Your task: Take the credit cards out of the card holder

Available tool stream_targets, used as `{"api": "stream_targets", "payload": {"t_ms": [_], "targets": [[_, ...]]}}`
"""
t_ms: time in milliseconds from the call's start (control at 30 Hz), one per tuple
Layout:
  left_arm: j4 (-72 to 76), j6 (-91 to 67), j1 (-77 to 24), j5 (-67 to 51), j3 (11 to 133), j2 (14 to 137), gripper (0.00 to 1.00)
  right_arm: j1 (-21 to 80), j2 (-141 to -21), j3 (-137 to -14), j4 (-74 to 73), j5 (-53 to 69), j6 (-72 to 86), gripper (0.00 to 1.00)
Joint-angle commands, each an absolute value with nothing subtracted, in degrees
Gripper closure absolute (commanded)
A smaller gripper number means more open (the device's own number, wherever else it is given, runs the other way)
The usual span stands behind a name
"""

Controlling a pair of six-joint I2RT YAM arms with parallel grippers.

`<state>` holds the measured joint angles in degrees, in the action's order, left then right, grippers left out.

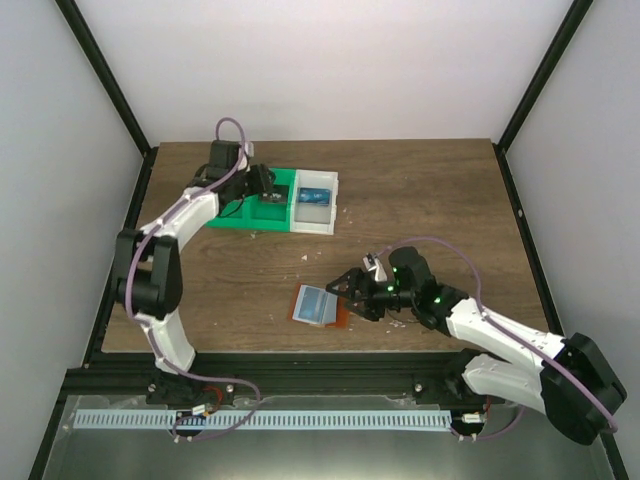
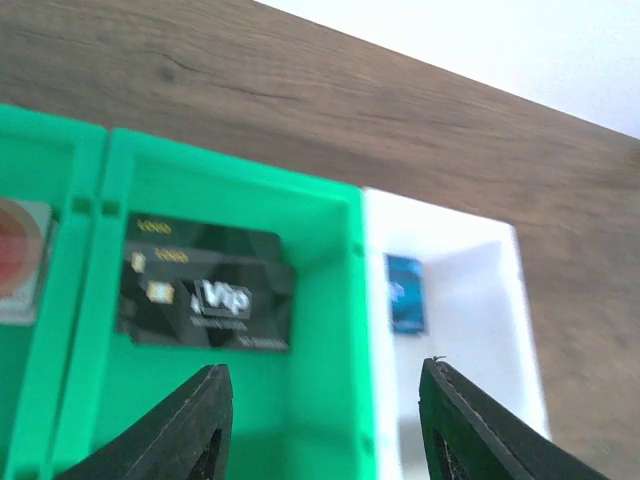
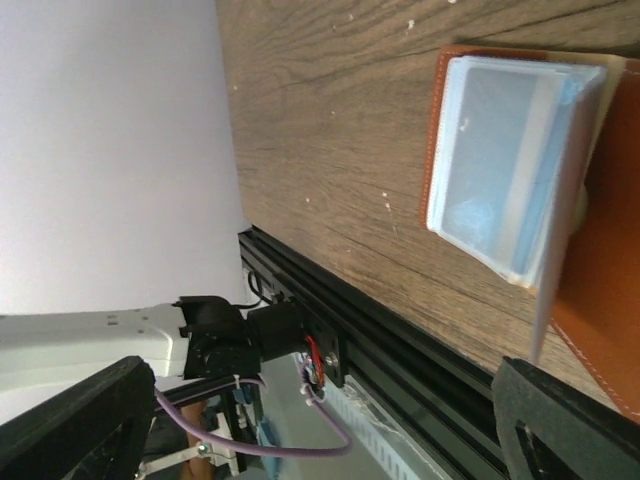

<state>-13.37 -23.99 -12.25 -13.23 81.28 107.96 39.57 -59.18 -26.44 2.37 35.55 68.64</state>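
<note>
Wide and empty, the right hand is held at 3 o'clock of the card holder, which, unpinned, could be shoved along the desk, the left hand being parted, empty, over the green bin.

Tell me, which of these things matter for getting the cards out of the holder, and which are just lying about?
Part of the job: card holder; black card in the green bin; blue card in the white bin; red-and-white card in the neighbouring green compartment.
Just lying about: nothing.
</note>
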Motion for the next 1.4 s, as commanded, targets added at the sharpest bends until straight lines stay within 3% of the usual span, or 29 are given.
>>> {"api": "stream_targets", "payload": {"t_ms": [0,167,367,767,1167,1367], "targets": [[-14.3,-25.7,-13.0,-21.3,74.9,98.9,0.47,40.5,-60.5,-29.9,-0.7,34.9,66.4,0.10],[-15.1,-23.6,-17.3,-23.6,66.1,89.6,0.48,43.9,-62.3,-34.2,-2.1,31.0,64.9,0.39],[-13.8,-23.6,-20.5,-28.0,51.5,78.0,0.49,47.4,-66.9,-39.0,-3.8,26.2,63.4,0.59],[2.2,-34.7,-23.9,-38.3,27.6,64.3,0.50,48.6,-80.0,-42.2,-7.2,19.6,56.3,0.64],[7.9,-36.7,-24.7,-38.7,18.1,63.4,0.52,48.5,-77.9,-35.5,-8.6,11.2,46.6,0.66],[11.0,-37.8,-24.9,-40.1,15.4,63.8,0.55,48.5,-78.4,-32.3,-5.7,13.7,44.1,0.67]]}}
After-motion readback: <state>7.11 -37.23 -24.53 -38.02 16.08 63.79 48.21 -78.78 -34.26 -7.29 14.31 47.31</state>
